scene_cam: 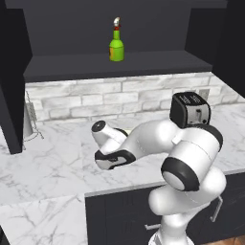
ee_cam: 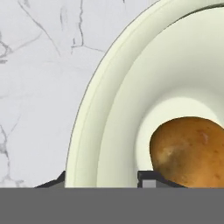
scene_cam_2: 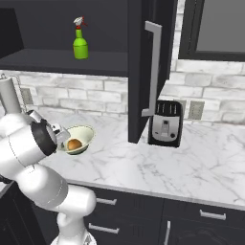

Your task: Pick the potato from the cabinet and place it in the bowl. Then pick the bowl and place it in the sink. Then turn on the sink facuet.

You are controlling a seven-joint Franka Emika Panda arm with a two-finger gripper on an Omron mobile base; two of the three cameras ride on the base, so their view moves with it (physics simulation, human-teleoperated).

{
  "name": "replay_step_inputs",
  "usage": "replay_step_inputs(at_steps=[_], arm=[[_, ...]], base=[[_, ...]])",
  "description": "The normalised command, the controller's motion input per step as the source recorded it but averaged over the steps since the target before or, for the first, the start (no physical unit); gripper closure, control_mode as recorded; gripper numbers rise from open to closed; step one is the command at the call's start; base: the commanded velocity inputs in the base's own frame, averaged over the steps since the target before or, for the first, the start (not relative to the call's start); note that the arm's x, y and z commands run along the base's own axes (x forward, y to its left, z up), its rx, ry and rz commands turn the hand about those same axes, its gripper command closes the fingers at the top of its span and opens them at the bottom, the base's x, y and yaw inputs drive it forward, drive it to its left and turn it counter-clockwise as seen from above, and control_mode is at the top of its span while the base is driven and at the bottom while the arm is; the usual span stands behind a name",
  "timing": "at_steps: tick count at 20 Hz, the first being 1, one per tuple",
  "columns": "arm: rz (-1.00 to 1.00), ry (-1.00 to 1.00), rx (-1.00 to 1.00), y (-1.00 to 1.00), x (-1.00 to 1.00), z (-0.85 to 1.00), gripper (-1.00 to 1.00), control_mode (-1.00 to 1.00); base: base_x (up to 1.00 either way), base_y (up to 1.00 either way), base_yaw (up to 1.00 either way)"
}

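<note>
No writing, brand or number can be read anywhere. The green bottle (scene_cam_2: pixel 80 44) carries no legible label. The toaster (scene_cam_2: pixel 165 123) shows only blurred marks.

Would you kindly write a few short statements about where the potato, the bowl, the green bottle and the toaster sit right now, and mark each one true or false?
1. The orange-brown potato lies inside the pale cream-green round bowl. True.
2. The green bottle with the red-white top stands on the white marble counter. False: it stands on the shelf of the dark grey cabinet.
3. The black toaster stands on the counter in front of the brick wall. True.
4. The bowl sits on the cabinet shelf. False: it is down at counter level, beside the arm.
5. The gripper's fingers sit one on each side of the bowl's rim. True.
</note>
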Motion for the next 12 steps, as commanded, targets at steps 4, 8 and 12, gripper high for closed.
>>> replay_step_inputs(at_steps=[4, 8, 12], arm=[[0.00, 0.01, 0.00, 0.00, 0.00, -0.01, 1.00, -1.00], [0.00, -0.02, 0.01, -0.12, -0.37, 0.25, 1.00, -1.00], [0.15, -0.16, -0.02, -0.20, -1.00, 0.80, 1.00, -1.00]], base=[[0.00, 0.00, 0.00], [0.00, 0.00, 0.00], [0.00, 0.00, 0.00]])
